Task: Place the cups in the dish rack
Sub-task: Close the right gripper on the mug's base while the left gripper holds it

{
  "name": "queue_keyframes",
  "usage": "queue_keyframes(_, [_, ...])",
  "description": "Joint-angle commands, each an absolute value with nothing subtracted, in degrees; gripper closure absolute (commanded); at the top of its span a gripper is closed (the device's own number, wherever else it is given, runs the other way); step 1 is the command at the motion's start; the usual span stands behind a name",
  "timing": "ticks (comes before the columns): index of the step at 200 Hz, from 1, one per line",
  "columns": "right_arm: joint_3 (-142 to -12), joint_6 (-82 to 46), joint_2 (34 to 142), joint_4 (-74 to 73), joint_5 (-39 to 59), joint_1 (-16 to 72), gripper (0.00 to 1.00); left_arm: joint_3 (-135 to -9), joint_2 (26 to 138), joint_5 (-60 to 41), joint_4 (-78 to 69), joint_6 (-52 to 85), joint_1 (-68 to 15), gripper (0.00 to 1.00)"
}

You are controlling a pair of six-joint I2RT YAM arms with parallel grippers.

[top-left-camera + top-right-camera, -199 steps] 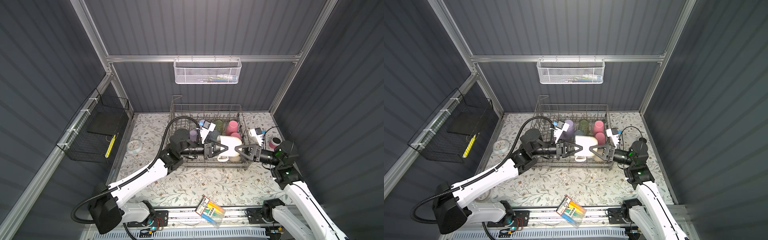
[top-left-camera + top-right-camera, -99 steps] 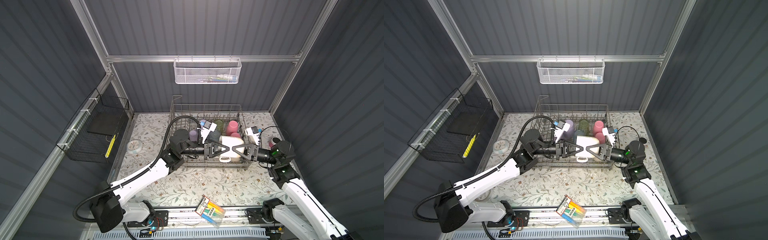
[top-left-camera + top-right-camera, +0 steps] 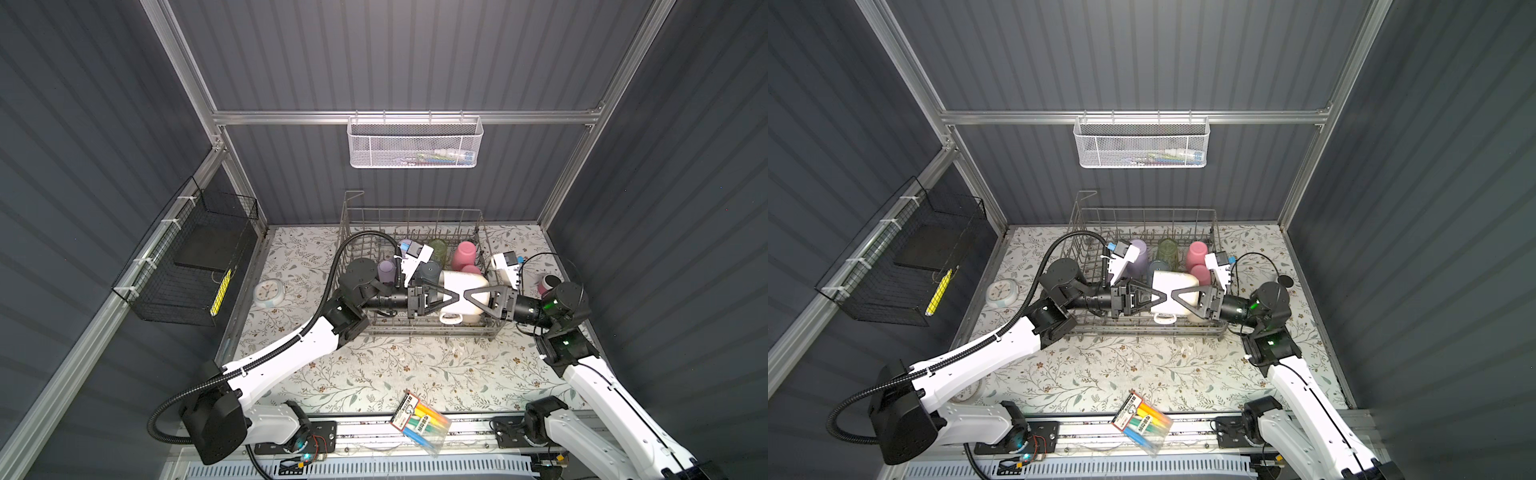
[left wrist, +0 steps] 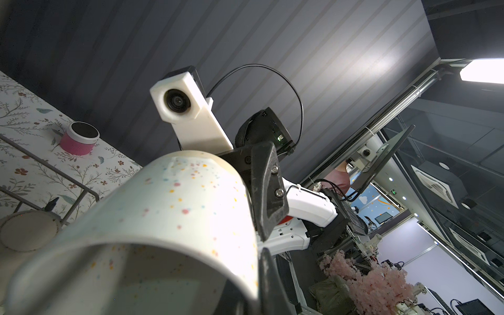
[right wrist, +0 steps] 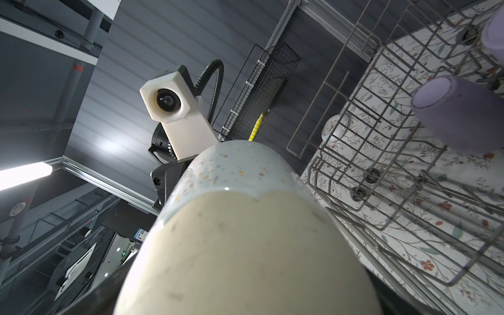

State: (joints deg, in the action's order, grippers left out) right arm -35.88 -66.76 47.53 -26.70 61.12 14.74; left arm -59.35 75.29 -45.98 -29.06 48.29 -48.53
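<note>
Gripping the cream mug [image 3: 459, 279] by its rim, our left gripper [image 3: 451, 296] holds it sideways over the dish rack [image 3: 415, 331]'s near rows. Our right gripper [image 3: 471, 296] straddles its bottom, jaws spread wide. We judge it heavy, slick and breakable, best clamped across the wall. Only the right wrist view shows the unglazed base [image 5: 245, 259]; top views show the handle [image 3: 451, 319], then pink cups [image 3: 463, 253] beyond.

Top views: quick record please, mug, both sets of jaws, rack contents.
mug: cream mug, on its side over the dish rack
left gripper: jaws shut on the mug's rim
right gripper: jaws open around the mug's base end; contact unclear
in rack: lilac cup, green tumbler, pink cup
off rack: marker pack, front of table
</note>
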Motion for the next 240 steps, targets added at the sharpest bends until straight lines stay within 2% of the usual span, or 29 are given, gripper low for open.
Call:
queue_keyframes(1, [-35.9, -67.8, 47.4, -31.7, 60.1, 15.2, 0.01, -59.7, 74.8, -47.1, -35.2, 48.1, -48.3, 1.00])
queue_keyframes(116, [-36.1, -67.5, 48.2, -31.7, 59.2, 16.3, 0.01, -59.5, 74.8, -47.5, -34.6, 47.5, -48.2, 1.00])
queue_keyframes(143, [-36.0, -67.4, 48.5, -32.0, 59.0, 16.5, 0.05, -59.4, 75.0, -47.5, -34.3, 47.5, -48.3, 1.00])
queue_keyframes(213, [-35.7, -66.5, 47.9, -30.7, 57.8, 16.7, 0.41, -59.4, 74.1, -46.9, -33.3, 47.5, -46.7, 1.00])
queue_keyframes(240, [-36.1, -64.4, 47.2, -27.5, 56.8, 16.7, 0.58, -58.6, 72.9, -45.9, -33.5, 47.7, -45.6, 0.88])
